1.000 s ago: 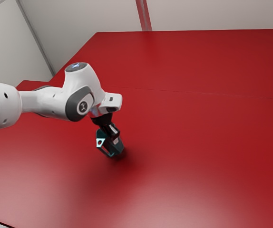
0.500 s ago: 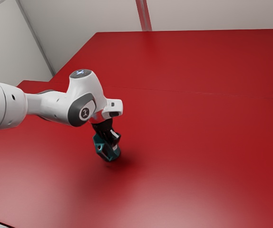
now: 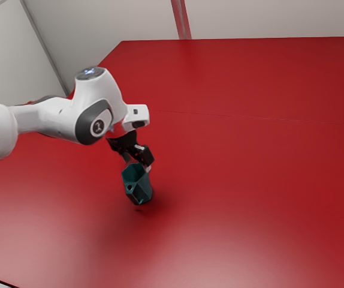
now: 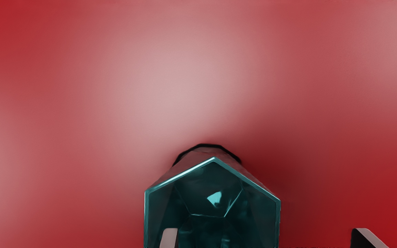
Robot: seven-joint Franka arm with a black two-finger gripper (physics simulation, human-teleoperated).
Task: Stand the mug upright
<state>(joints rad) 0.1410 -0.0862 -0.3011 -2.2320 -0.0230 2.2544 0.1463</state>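
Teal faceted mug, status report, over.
Black two-finger gripper open, fingers wide apart. Teal faceted mug mouth up, exact tilt unclear. One finger overlaps its opening in wrist view.

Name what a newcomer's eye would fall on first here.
The glossy red table probably strikes first, spreading across most of the exterior view. Against it, the white arm reaches in from the exterior view's left. At its end, the black gripper stands open by a teal, faceted mug, whose mouth faces the wrist camera, one fingertip showing against its inside and the other out past its rim.
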